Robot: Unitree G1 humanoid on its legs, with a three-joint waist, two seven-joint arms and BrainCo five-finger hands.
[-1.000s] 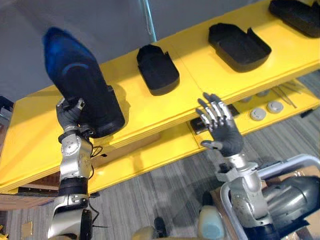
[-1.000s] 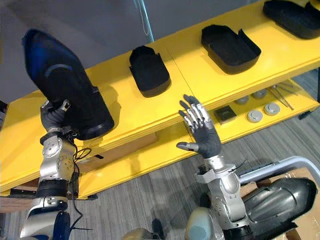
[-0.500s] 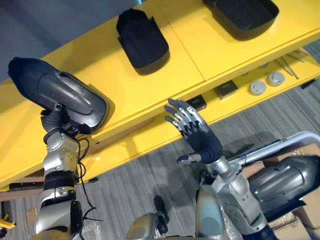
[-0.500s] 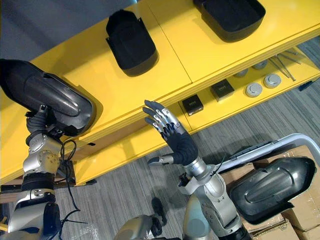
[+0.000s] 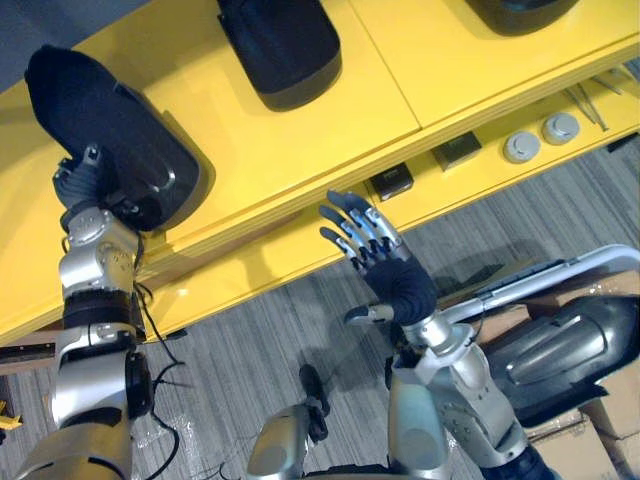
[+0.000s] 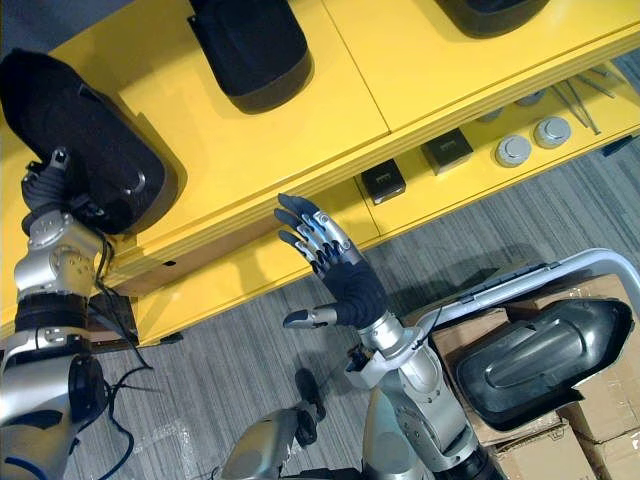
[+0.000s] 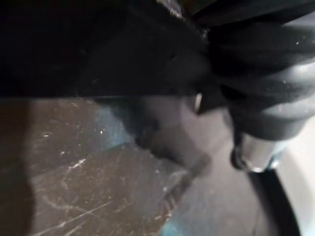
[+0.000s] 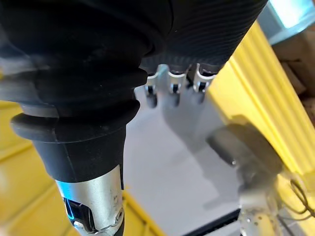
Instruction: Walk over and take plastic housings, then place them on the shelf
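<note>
Seemingly the job is well on: a second housing (image 5: 280, 40) and a third housing (image 6: 490, 10) lie on top of the yellow shelf (image 5: 300, 140), and the housing (image 5: 115, 125) now being placed sits open side up at the shelf's near edge, to their left. The left hand (image 5: 88, 185) is against its near end; whether it grips or has let go I cannot tell. The right hand (image 5: 385, 265) hovers relaxed and spread before the lower tier, holding nothing.

Left to do, I judge: free this housing, then fetch the spare housing (image 6: 545, 355) lying on boxes (image 6: 545, 450) at the robot's right.

Both eye views give the shelf layout and the spare. The right wrist view adds the right hand's straight fingers (image 8: 172, 83) from behind, with the shelf's edge past them. The left wrist view gives a dark surface very close and does not settle the grip.
</note>
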